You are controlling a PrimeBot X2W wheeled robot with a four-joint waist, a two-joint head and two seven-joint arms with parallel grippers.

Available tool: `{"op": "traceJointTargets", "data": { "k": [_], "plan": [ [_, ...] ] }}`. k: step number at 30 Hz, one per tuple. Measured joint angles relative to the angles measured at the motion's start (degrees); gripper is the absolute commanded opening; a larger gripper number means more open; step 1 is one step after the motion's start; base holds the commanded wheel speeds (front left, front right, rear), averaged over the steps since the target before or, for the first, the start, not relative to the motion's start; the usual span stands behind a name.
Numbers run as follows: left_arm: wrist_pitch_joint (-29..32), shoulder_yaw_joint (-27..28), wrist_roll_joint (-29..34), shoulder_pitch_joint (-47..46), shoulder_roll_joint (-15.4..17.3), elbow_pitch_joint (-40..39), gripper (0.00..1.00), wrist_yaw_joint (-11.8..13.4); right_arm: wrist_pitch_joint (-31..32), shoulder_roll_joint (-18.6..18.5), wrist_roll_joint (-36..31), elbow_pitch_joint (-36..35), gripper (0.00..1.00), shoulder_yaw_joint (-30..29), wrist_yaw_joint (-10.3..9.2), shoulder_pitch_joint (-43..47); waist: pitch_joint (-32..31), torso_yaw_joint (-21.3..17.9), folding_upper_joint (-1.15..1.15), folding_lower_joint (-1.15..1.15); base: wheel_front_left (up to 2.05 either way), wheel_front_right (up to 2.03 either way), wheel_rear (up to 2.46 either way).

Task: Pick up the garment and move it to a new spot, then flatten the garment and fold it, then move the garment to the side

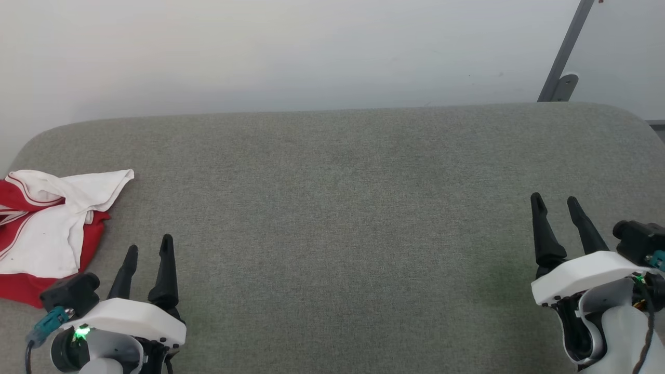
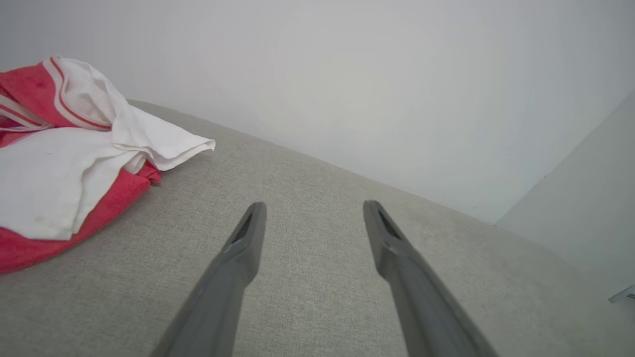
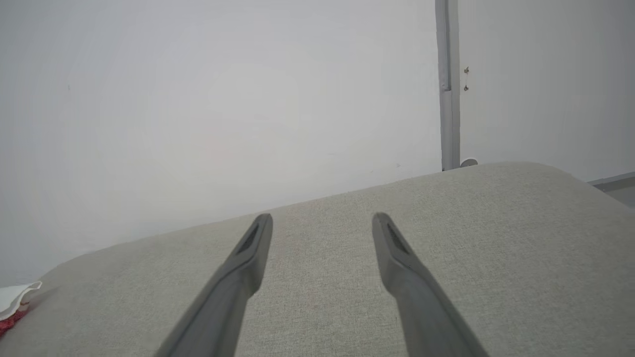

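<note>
At the left edge of the grey cushion [image 1: 337,208], head view: the garment [image 1: 47,223] lies crumpled, white sleeve over red body, partly cut off by the frame. Risk: a pinch on the loose white sleeve alone would likely lift one layer while the rest drags (perhaps off the cushion's left side). The left gripper [image 1: 149,243] sits just right of the heap and nearer, fingers spread, empty. The right gripper [image 1: 554,198] is well apart at the right, likewise spread and empty.

Left wrist view: the heap lies left of the fingers, not between them; closing now would catch nothing.

Right wrist view: a sliver of cloth at the low left corner, a long reach for this arm.
</note>
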Motion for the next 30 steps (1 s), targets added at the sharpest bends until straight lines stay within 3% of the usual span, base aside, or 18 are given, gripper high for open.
{"op": "traceJointTargets", "data": {
  "k": [17, 30],
  "plan": [
    [-2.46, 0.12, 8.99, 0.0, 0.82, 0.91, 1.0, -0.53, -2.36, 1.74, -14.19, 0.01, 1.0, -1.32, 0.01, -0.69, 0.15, -0.59, 0.0, 0.0, 0.0, 0.0, 0.0],
    [-4.11, 1.22, 14.74, -0.01, 0.57, 3.07, 1.0, -1.7, -4.15, 3.18, -18.04, 0.14, 1.0, -2.89, 0.01, -0.7, 0.22, -0.99, 0.0, 0.0, 0.0, 0.0, 0.0]
  ]
}}
